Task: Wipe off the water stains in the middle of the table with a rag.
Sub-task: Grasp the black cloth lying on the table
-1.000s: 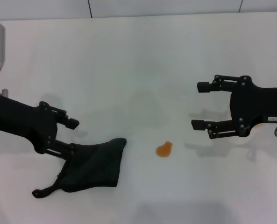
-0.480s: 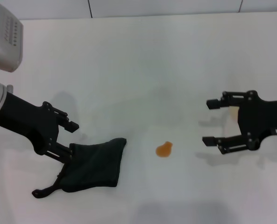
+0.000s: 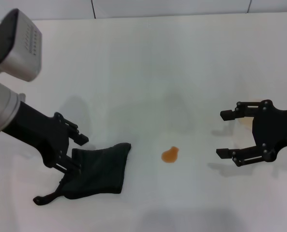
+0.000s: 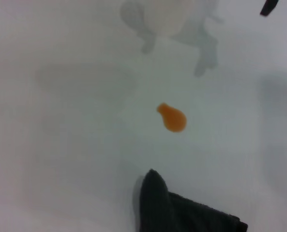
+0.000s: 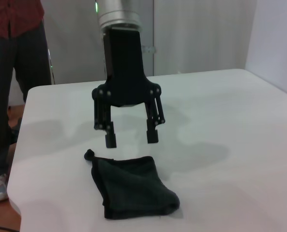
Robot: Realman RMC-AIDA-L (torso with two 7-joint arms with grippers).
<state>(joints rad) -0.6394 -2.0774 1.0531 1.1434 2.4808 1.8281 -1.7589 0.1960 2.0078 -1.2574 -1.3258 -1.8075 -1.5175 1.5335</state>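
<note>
So, going left to right: left gripper (image 3: 75, 154) hovers right over the far-left corner of the rag (image 3: 97, 169), fingers spread w/ nothing between them; the right wrist cam shows the tips just above the cloth, not touching. Rag lies flat on the table (image 3: 148, 63), thin corner trailing toward the front-left. Water stains (image 3: 170, 154) = 1 small orange blot, just right of the rag, uncovered. Right gripper (image 3: 225, 134) is farther right, wide open, empty, well apart from the blot.

A dark rag (image 3: 96, 168) and a small orange stain (image 3: 170, 154) just beside it are being carried by the white surface (image 3: 148, 67).
</note>
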